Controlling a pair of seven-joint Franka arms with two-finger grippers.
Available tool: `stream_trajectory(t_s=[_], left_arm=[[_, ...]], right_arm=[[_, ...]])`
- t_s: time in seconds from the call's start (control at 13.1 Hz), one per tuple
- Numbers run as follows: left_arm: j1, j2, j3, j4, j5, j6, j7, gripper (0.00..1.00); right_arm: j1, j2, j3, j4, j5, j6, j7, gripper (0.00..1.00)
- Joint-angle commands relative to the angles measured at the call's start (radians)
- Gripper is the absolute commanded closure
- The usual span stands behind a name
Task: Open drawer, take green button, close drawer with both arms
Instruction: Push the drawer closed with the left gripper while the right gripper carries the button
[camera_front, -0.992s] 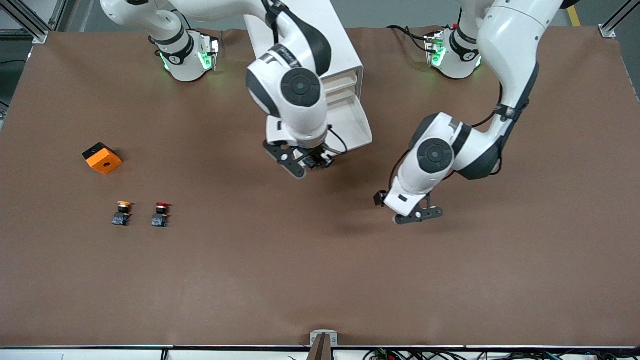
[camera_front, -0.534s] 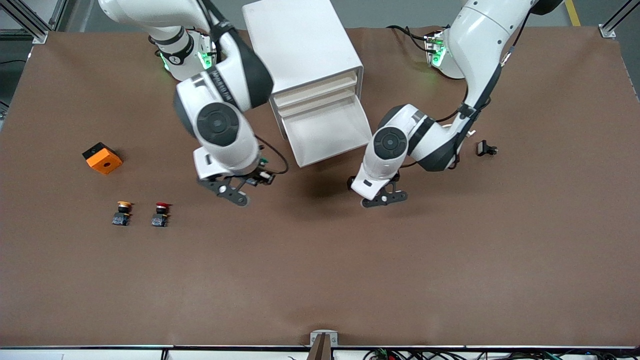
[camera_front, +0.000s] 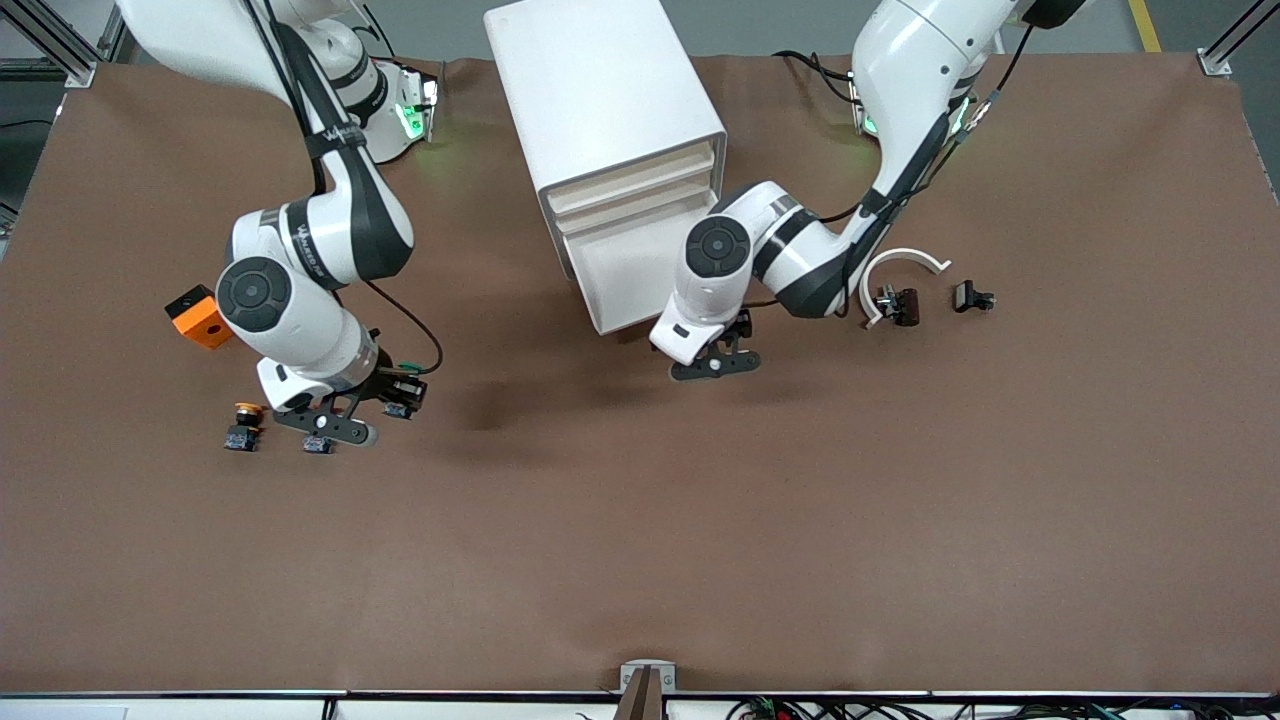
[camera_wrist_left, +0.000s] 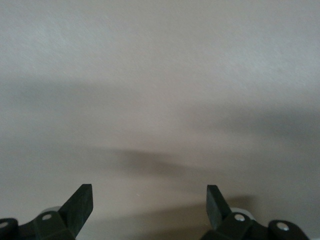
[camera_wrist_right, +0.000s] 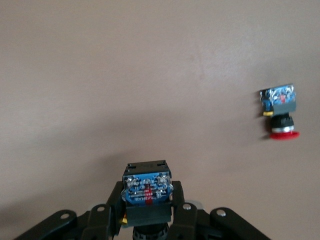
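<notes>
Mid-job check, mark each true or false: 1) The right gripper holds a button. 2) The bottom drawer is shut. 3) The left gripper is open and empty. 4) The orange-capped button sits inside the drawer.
1) True: the right gripper is shut on a button over the table.
2) False: the bottom drawer of the white cabinet stands pulled out.
3) True: the left gripper is open and empty, just in front of the drawer.
4) False: the orange-capped button lies on the table beside the red-capped button.

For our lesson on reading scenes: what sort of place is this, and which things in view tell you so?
Probably a robotics lab test bench: two white arms bolted to a brown-covered table, a white drawer cabinet with its bottom drawer open, and aluminium frame posts at the corners.
</notes>
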Motion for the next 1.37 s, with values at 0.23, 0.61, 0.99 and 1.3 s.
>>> stream_trajectory(t_s=[0.23,0.61,0.99,1.3], left_arm=[[-0.076,0.045,0.002,0.024,0.006,0.037,-0.105,0.00],[-0.128,0.049,0.002,0.037,0.002,0.035,-0.201,0.00],[-0.167,0.061,0.001,0.045,-0.001,0.034,-0.267,0.00],[-0.199,0.059,-0.002,0.047,-0.043,0.028,-0.324,0.00]], right_arm=[[-0.025,0.025,0.020,-0.207,-0.012,0.325,-0.120,1.00],[-0.125,0.111,0.014,-0.183,-0.023,0.333,-0.147,1.00],[-0.128,0.149,0.014,-0.146,-0.021,0.313,-0.130,1.00],[-0.114,0.179,0.014,-0.115,-0.021,0.293,-0.118,1.00]])
